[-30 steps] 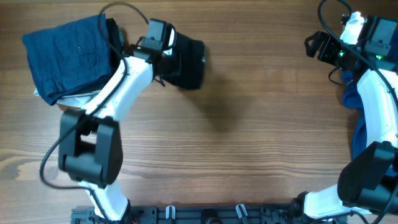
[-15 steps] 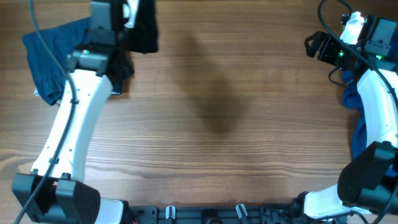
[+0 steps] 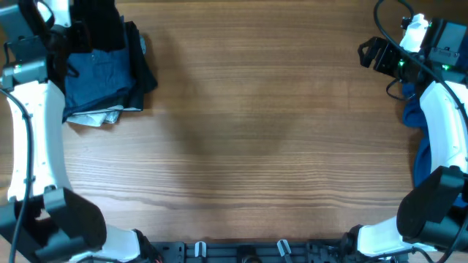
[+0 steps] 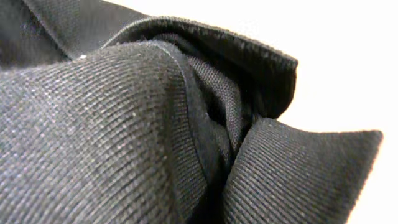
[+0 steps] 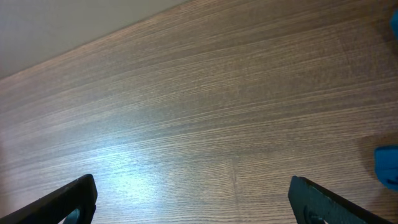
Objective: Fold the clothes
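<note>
- Two white robot arms stand over a brown wood-grain tabletop (image 3: pixel 256 146), one at its left edge and one at its right edge.
- At the far-left corner, the left gripper (image 3: pixel 82 20) is raised with a black knitted cloth garment (image 3: pixel 104 25) bunched against it.
- In the left wrist view this black garment (image 4: pixel 124 124) fills nearly the whole picture, with thick folds meeting in a deep crease. The jaws themselves are hidden by the cloth, but they appear closed on it.
- In the overhead view the black garment overlaps the far side of a stack of folded clothes lying in that same far-left corner.
- On top of the stack lies a dark teal folded cloth garment (image 3: pixel 99 77). A black cloth layer (image 3: pixel 140 73) sticks out along the stack's right side. A pale grey-white piece of cloth (image 3: pixel 95 118) peeks out at its near edge.
- The right gripper (image 3: pixel 369 52) hangs above bare wood near the far-right corner, well apart from the stack.
- Its wrist view shows the right gripper (image 5: pixel 199 199) with the jaws spread wide. The two dark fingertips (image 5: pixel 71 199) sit at opposite bottom corners of the picture with only tabletop (image 5: pixel 205 93) between them, holding nothing.
- A royal-blue cloth garment (image 3: pixel 419 150) lies along the right edge of the tabletop, partly under the right arm. A small patch of it (image 5: pixel 388 165) shows at the side of the right wrist view.
</note>
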Action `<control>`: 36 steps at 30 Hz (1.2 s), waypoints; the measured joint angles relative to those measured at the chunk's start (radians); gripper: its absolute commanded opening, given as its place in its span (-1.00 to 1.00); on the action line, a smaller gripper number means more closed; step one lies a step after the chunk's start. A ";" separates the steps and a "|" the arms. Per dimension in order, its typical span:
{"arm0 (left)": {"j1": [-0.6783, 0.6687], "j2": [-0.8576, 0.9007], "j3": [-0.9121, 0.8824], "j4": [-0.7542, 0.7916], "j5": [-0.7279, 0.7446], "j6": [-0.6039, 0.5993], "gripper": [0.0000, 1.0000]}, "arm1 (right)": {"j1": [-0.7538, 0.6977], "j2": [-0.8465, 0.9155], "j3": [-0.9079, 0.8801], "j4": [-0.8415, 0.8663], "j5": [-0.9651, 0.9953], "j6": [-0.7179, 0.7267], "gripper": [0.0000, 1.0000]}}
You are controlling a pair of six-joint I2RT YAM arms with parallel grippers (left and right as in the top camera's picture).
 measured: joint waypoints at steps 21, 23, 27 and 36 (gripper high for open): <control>0.105 0.275 0.002 0.006 0.216 0.004 -0.92 | 0.000 0.000 0.000 0.000 0.000 0.000 0.99; 0.126 0.310 0.002 -0.006 0.187 0.004 -0.92 | 0.000 0.000 0.000 0.000 0.000 0.000 0.99; 0.164 0.318 0.003 -0.011 0.161 -0.004 -0.92 | 0.000 0.000 0.000 0.000 0.000 0.000 0.99; 0.266 0.318 0.004 -0.042 0.132 -0.095 -0.92 | 0.000 0.000 0.000 0.000 0.000 0.000 0.99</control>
